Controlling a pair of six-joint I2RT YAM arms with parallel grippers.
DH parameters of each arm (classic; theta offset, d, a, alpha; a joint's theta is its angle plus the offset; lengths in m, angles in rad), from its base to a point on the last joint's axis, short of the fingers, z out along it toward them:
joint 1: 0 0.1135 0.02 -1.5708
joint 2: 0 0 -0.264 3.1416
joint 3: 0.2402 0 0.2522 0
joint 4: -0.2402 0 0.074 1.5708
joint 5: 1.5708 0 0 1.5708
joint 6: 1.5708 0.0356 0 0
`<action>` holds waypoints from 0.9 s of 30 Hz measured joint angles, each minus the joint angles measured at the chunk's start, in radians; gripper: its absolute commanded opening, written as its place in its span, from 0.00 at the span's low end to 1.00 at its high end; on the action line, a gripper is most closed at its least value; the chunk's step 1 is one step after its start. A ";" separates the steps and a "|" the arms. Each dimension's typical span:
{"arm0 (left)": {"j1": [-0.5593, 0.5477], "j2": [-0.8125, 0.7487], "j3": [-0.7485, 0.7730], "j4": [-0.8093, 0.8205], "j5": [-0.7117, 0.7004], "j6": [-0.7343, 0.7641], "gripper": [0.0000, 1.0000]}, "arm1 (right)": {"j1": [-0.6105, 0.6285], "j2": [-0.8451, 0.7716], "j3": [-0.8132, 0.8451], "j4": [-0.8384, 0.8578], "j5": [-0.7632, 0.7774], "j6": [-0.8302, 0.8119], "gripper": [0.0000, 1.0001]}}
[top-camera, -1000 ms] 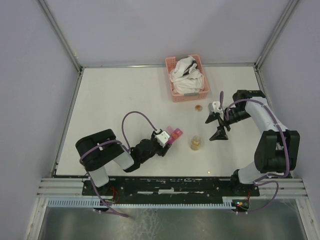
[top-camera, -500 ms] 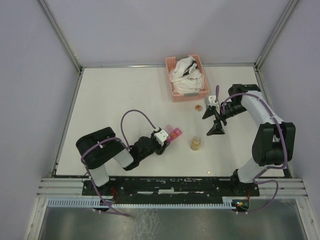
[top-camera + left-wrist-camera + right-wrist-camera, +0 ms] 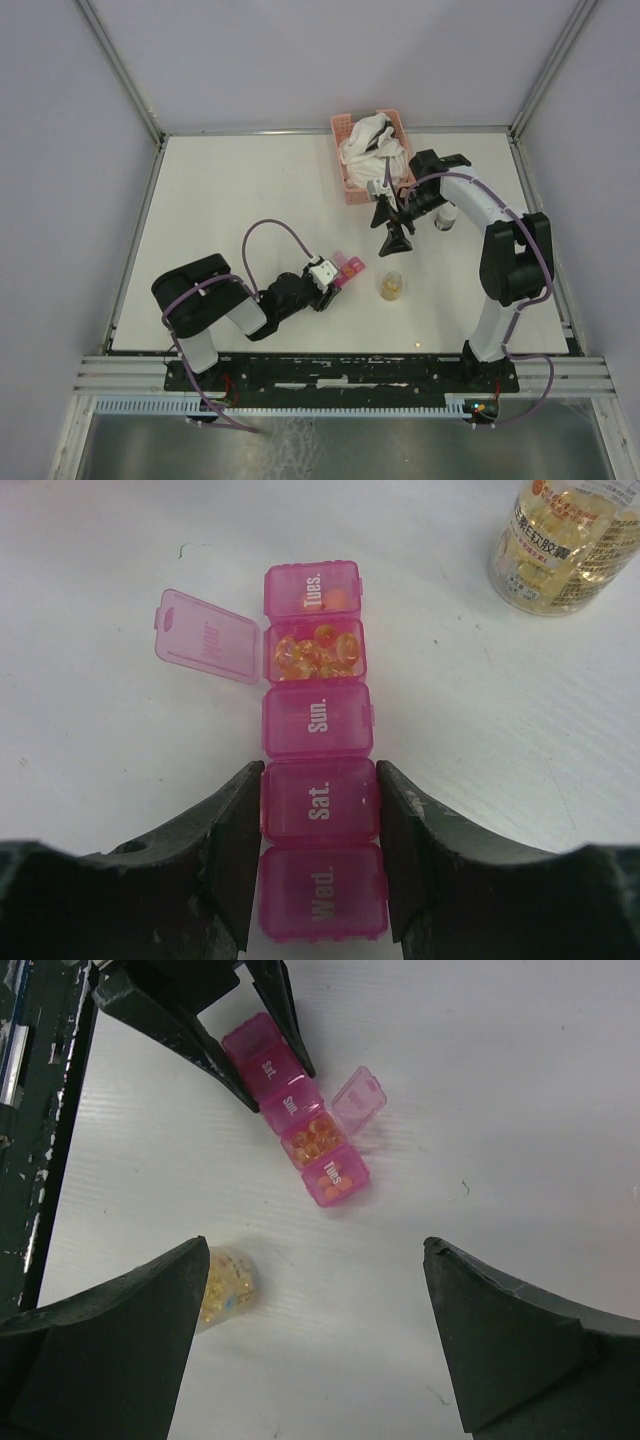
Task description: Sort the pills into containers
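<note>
1. Find the pills (image 3: pixel 315 652) heaped in the one open compartment of the containers (image 3: pixel 318 720), with more orange showing through the shut "Tues." lid just beyond it.
2. Reckon the job as early: "Sun.", "Sat." and "Wed." closed and seemingly unfilled, most of the amber mass left in the clear jar (image 3: pixel 565 545).
3. Look for the strip on the near middle of the table (image 3: pixel 220 190), with the jar just to its right and not touching it.
4. Note the left gripper (image 3: pixel 320 768) at the strip's near end, jaws narrowed against both sides of "Sat.", apparently clamping it.
5. See the right gripper (image 3: pixel 388 228) on the far side of the jar, spread wide and holding nothing, close to the pink basket (image 3: pixel 340 160).
</note>
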 measured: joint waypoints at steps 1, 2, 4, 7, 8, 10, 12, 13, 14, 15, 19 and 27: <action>0.000 0.000 0.000 0.000 0.000 0.000 0.55 | 0.013 0.006 0.008 0.010 0.008 0.017 0.96; 0.000 0.000 0.000 0.000 0.000 0.000 0.55 | 0.026 0.015 0.018 0.022 0.013 0.032 0.96; 0.000 0.000 0.000 0.000 0.000 0.000 0.55 | 0.045 0.031 0.039 0.035 0.015 0.056 0.96; 0.000 -0.004 -0.002 -0.004 0.000 0.000 0.53 | 0.061 0.051 0.069 0.052 0.026 0.077 0.90; 0.000 -0.006 -0.003 -0.005 0.001 0.000 0.52 | 0.068 0.063 0.082 0.051 0.037 0.080 0.88; 0.000 -0.011 -0.005 -0.006 0.001 0.000 0.50 | 0.081 0.093 0.117 0.035 0.056 0.069 0.86; 0.000 -0.013 -0.005 -0.006 0.001 0.000 0.48 | 0.102 0.138 0.164 0.004 0.072 0.044 0.83; 0.000 -0.015 -0.006 -0.009 0.000 0.000 0.47 | 0.118 0.165 0.191 -0.013 0.082 0.029 0.83; 0.000 -0.016 -0.006 -0.011 0.000 0.000 0.46 | 0.134 0.187 0.209 -0.026 0.088 0.016 0.83; 0.000 -0.016 -0.006 -0.013 0.000 0.000 0.45 | 0.150 0.208 0.227 -0.043 0.096 0.004 0.83; 0.000 -0.017 -0.006 -0.016 0.001 0.000 0.44 | 0.204 0.267 0.262 -0.080 0.117 -0.027 0.83; 0.001 -0.019 -0.011 -0.016 0.004 0.000 0.41 | 0.258 0.357 0.361 -0.126 0.122 -0.039 0.83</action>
